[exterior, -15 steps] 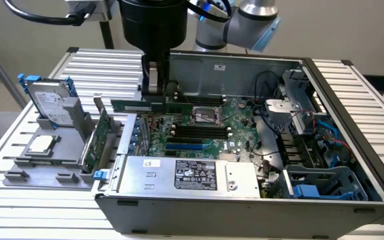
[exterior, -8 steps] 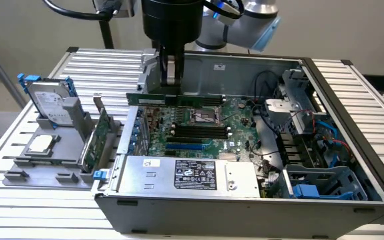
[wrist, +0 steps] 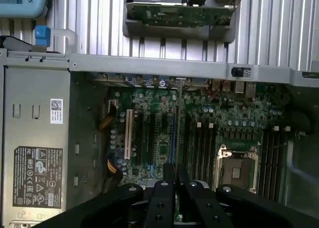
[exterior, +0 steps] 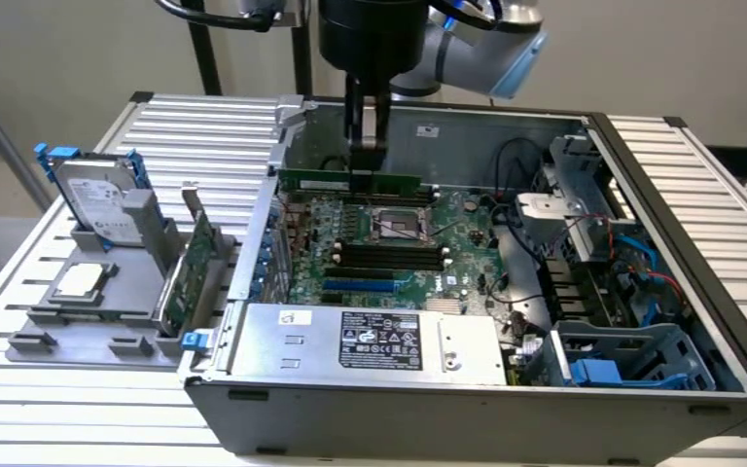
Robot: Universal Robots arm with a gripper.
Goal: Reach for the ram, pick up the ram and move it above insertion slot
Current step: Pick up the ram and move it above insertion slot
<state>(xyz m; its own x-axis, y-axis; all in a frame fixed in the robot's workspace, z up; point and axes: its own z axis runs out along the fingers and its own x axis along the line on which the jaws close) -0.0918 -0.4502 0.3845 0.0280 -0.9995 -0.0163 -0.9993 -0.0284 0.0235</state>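
**Ram held above motherboard**

Gripper [exterior: 367, 146] hanging inside open computer case [exterior: 685, 175], fingers pinching the ram [exterior: 347, 182] by its top edge. Ram level, lifted clear of the motherboard [exterior: 387, 243], near the case's back wall, above the CPU socket [exterior: 400, 226]. Seen edge-on between the fingertips [wrist: 160, 188] in wrist view. Expansion card [exterior: 198, 268] upright in grey holder at exterior view's left, beside hard drive [exterior: 94, 199].

Green ram [exterior: 350, 181], black end effector [exterior: 365, 146], green motherboard [exterior: 458, 255], blue latch [wrist: 42, 34]
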